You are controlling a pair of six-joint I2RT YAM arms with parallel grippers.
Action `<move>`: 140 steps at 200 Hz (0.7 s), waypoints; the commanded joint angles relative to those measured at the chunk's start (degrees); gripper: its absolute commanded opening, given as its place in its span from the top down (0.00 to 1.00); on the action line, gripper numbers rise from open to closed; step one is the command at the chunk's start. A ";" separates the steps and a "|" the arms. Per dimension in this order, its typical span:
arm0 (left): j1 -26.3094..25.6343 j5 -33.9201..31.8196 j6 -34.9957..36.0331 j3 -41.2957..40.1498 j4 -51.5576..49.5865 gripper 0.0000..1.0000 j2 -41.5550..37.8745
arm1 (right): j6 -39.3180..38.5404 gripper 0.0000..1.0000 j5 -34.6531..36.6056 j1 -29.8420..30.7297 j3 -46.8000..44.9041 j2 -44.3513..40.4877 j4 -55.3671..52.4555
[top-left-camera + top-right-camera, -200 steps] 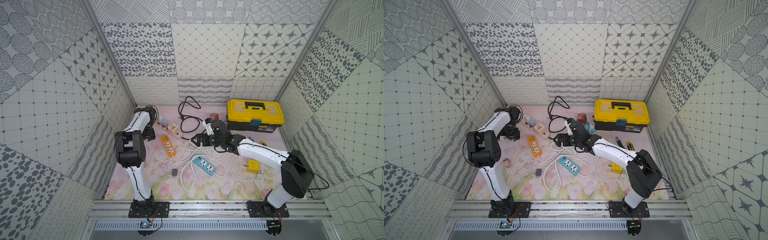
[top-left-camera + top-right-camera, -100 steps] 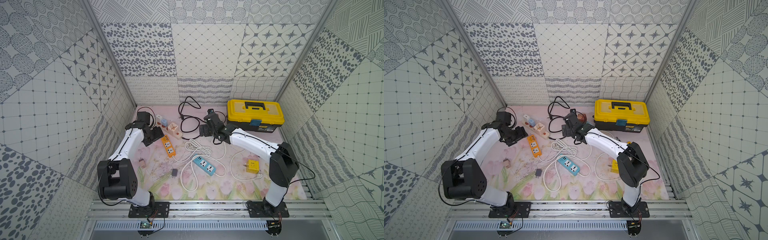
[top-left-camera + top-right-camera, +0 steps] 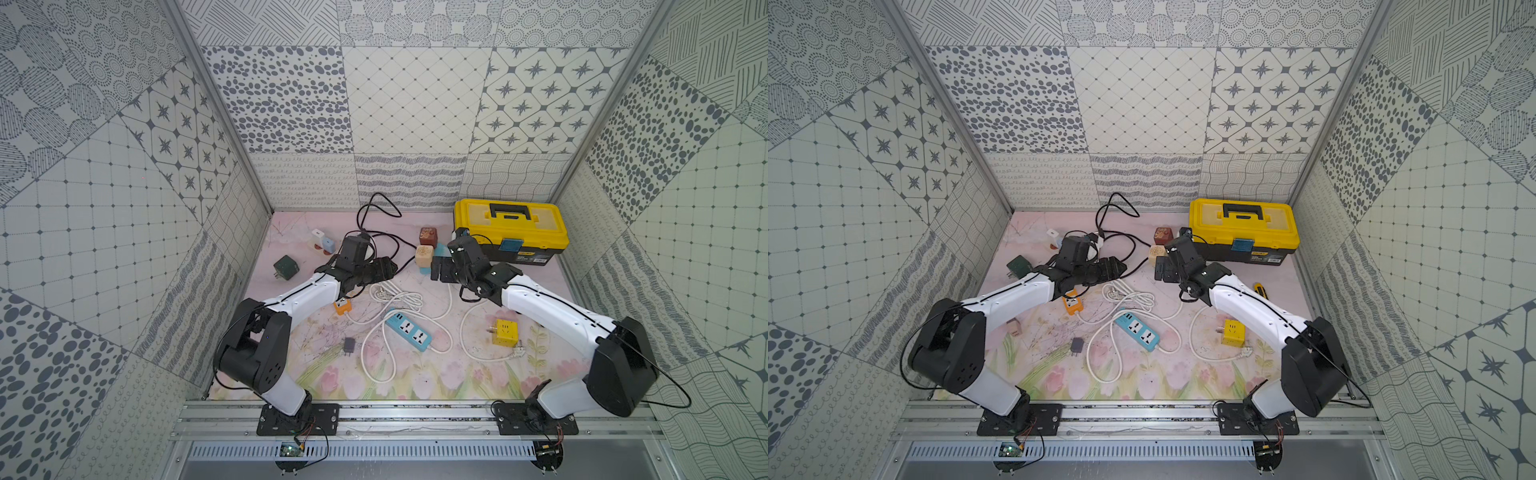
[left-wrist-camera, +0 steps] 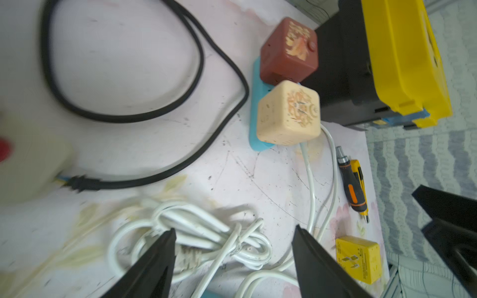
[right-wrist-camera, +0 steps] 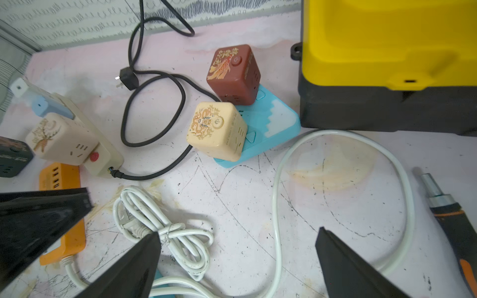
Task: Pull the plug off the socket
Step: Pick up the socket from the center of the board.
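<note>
ahead of open left gripper and open right gripper, cream plug tops socket.

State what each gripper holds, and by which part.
Nothing is held: the left gripper and the right gripper both stand open, with nothing between the jaws.

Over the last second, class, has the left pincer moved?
Yes. In a top view the left pincer has swung much nearer the toolbox, which has stayed put.
</note>
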 commanded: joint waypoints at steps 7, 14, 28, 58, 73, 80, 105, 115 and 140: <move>-8.51 -7.65 7.52 12.18 14.11 0.16 12.36 | 2.57 0.00 -0.59 -1.07 -5.42 -4.21 2.05; -9.51 -8.40 8.56 14.53 13.11 0.14 14.46 | 2.87 0.00 -0.79 -1.39 -6.52 -5.01 2.05; -11.05 -10.60 9.76 18.04 11.43 0.11 17.53 | 3.75 0.00 -1.86 -2.14 -8.95 -6.72 3.12; -12.02 -12.46 11.55 25.03 7.47 0.08 23.34 | 4.62 0.00 -3.95 -2.55 -12.61 -9.24 5.26; -12.06 -13.09 12.19 28.32 5.67 0.08 26.09 | 4.77 0.00 -4.19 -2.62 -13.56 -9.89 5.67; -12.01 -13.66 12.30 29.75 4.45 0.09 27.05 | 4.87 0.00 -4.22 -2.66 -13.77 -10.05 5.61; -12.04 -14.97 11.49 32.67 1.69 0.13 28.83 | 4.74 0.01 -4.43 -2.79 -14.35 -10.53 5.52; -11.98 -15.47 10.61 33.61 0.13 0.14 29.28 | 4.78 0.00 -4.50 -2.78 -14.56 -10.69 5.71; -12.27 -16.19 9.81 34.72 -2.87 0.15 30.26 | 5.16 0.00 -4.92 -3.01 -15.17 -10.54 6.44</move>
